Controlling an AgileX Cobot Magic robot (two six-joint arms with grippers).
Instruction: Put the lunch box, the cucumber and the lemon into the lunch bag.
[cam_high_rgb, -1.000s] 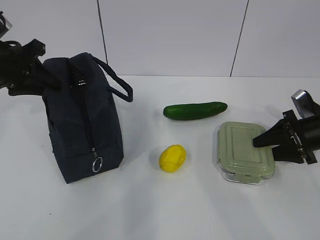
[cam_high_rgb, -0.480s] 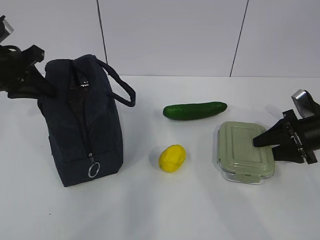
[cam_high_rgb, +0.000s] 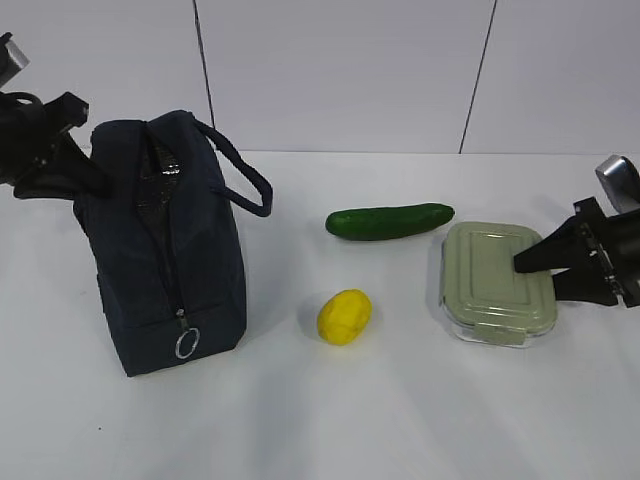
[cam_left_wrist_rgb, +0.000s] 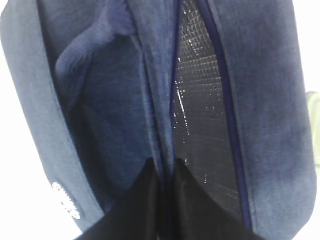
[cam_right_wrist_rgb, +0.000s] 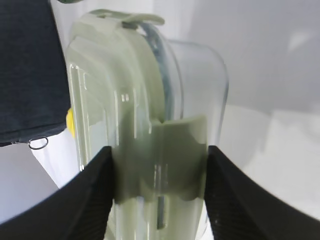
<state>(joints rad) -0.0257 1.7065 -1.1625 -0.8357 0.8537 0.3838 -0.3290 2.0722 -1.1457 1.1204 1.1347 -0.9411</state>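
Observation:
The navy lunch bag (cam_high_rgb: 165, 250) stands at the left with its top zipper open. My left gripper (cam_high_rgb: 88, 178) is shut on the fabric edge of that opening (cam_left_wrist_rgb: 162, 125), and dark quilted lining (cam_left_wrist_rgb: 200, 110) shows beside it. The lunch box (cam_high_rgb: 490, 275), clear with a sage-green lid, is at the right. My right gripper (cam_high_rgb: 522, 264) is shut across its near end (cam_right_wrist_rgb: 160, 150), holding it just off the table. The cucumber (cam_high_rgb: 390, 221) lies behind the middle and the lemon (cam_high_rgb: 345, 316) in front of it, both untouched.
A loop handle (cam_high_rgb: 245, 180) sticks out from the bag's right side towards the cucumber. The zipper's metal ring pull (cam_high_rgb: 186, 343) hangs low on the bag's front. White table (cam_high_rgb: 320, 420) runs across the front, with a white wall behind.
My left gripper has closed on the bag's edge. My right gripper has carried the lunch box slightly up and to the right.

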